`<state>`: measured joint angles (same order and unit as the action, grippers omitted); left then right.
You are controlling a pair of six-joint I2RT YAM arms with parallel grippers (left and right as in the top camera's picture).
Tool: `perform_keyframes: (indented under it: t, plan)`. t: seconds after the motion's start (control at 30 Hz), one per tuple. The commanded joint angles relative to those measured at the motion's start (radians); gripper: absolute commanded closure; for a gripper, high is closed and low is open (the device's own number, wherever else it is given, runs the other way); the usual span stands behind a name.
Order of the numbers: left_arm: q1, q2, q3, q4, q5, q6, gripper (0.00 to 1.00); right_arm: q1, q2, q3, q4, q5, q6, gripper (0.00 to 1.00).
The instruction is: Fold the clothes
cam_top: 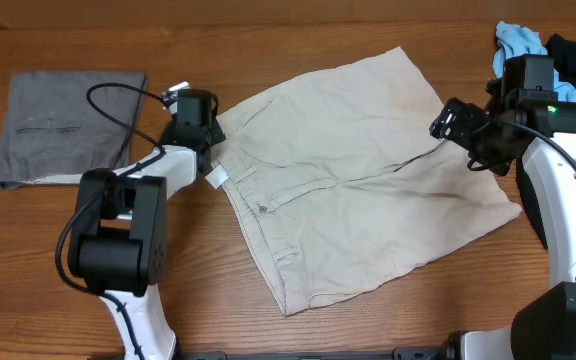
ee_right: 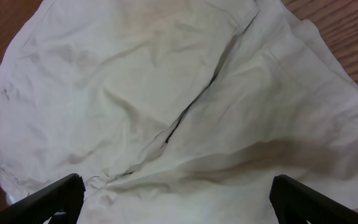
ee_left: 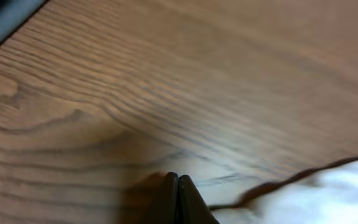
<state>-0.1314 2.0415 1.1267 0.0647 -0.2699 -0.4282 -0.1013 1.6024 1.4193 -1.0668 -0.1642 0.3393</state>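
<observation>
- The shorts (cam_top: pixel 353 165) are laid open and nearly flat in the middle of the worktop (cam_top: pixel 408 325), with the waistband turned toward the left arm (cam_top: pixel 118 235) and the leg openings toward the right arm (cam_top: pixel 568 190).
- No fold is seen in the shorts: both legs are spread side by side, the centre seam is exposed, and only shallow wrinkles are present. The folding of this piece is judged as not yet begun.
- A grey garment (cam_top: pixel 68 125) is seen at the far left of the worktop, well apart from the shorts, already squared into a neat rectangle. It is taken as the finished part of the job.
- At the far right corner a light blue cloth (cam_top: pixel 520 40) and a dark cloth (cam_top: pixel 573 55) are bunched together, unfolded. Whether they belong to the task cannot be told.
- The left fingers (ee_left: pixel 169 199) are pressed together with nothing seen between them. They are held low over bare wood, just beside the waistband corner, near the small white tag (cam_top: pixel 215 178).
- The right fingers (ee_right: pixel 55 198) are spread wide and hold nothing. They are hung above the shorts near the crotch seam, and no contact with the cloth is visible.
- What is left, as judged: the shorts are to be gripped, halved leg over leg, then folded shorter.
- Count: one pair of shorts, one grey garment, one blue cloth, one dark cloth, two arms.
</observation>
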Motion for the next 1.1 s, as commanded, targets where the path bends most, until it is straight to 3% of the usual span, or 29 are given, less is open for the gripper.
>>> perform_keyframes:
  t: [0.0, 0.13, 0.27, 0.33, 0.5, 0.6, 0.83, 1.07]
  plan:
    - [0.006, -0.041, 0.040, -0.042, -0.070, 0.138, 0.96, 0.001, -0.019, 0.013, 0.003, 0.011, -0.003, 0.00]
    - [-0.004, -0.210, 0.092, -0.153, -0.085, 0.136, 0.96, 0.001, -0.019, 0.013, 0.003, 0.011, -0.003, 0.00]
    - [-0.018, -0.401, 0.122, -0.356, 0.151, 0.127, 0.96, 0.001, -0.019, 0.013, 0.003, 0.011, -0.003, 0.00]
    - [-0.023, -0.454, 0.122, -0.472, 0.240, 0.066, 0.96, 0.001, -0.019, 0.013, 0.003, 0.011, -0.003, 0.00]
    - [-0.048, -0.456, 0.118, -0.766, 0.393, -0.021, 0.96, 0.001, -0.019, 0.013, 0.003, 0.011, -0.003, 0.00]
    - [-0.082, -0.412, 0.113, -0.867, 0.483, -0.002, 0.96, 0.001, -0.019, 0.013, 0.003, 0.011, -0.003, 0.00]
    - [-0.231, -0.272, 0.112, -0.914, 0.555, 0.173, 0.92, 0.001, -0.019, 0.013, 0.003, 0.011, -0.003, 0.00]
    - [-0.306, -0.144, 0.112, -0.865, 0.495, 0.219, 0.87, 0.001, -0.019, 0.013, 0.003, 0.011, -0.003, 0.00]
